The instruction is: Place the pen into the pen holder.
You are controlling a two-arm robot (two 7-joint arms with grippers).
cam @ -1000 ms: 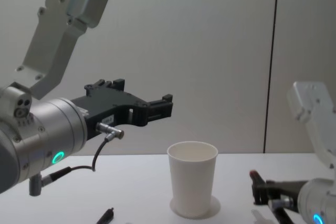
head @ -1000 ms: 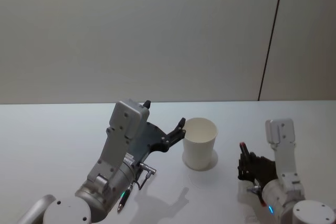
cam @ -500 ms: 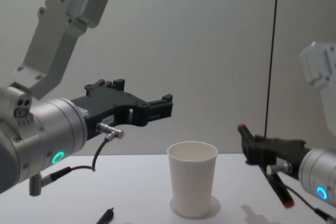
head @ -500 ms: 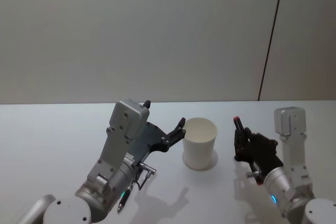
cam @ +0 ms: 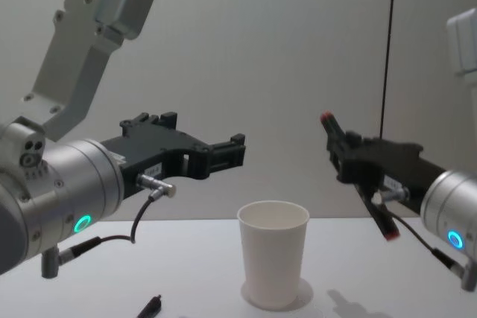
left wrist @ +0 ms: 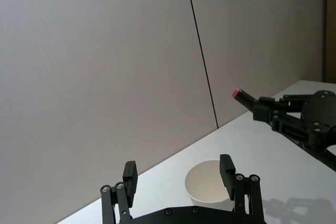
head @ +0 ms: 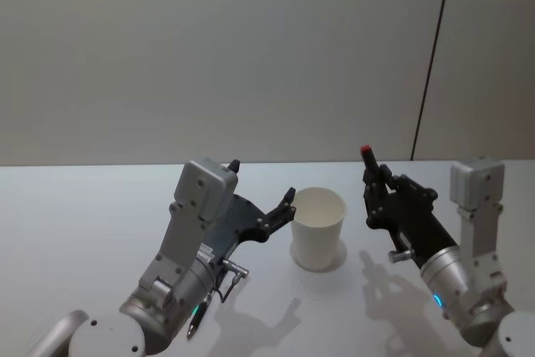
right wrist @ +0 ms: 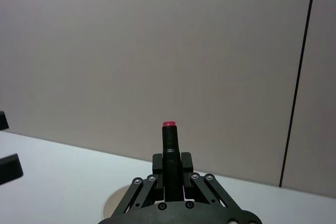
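Over the last second the right hand has come up off the bench with the pen, from low beside the cup to above the height of its rim; the left hand and the cup have stayed where they were.

At the left, the left hand [left wrist: 178, 165] hangs in the air over the bench [head: 84, 223] with its fingers spread wide and nothing between them. In the chest view it sits higher than the cup's rim and to the left of it, and in the head view one fingertip comes close to the rim. A small dark pen-like thing [cam: 151, 307] lies on the bench below this arm; what it is cannot be told.

In the middle, the white paper cup [cam: 273, 255] stands upright on the bench, open end up.

At the right, the right hand [cam: 344, 156] is closed on the dark pen [right wrist: 169, 137], off the bench and to the right of the cup, apart from it. The pen is tilted: its red upper end sticks out past the fingertips, leaning towards the cup's side, and in the chest view its lower end slants down and away beneath the hand. The pen is outside the cup.
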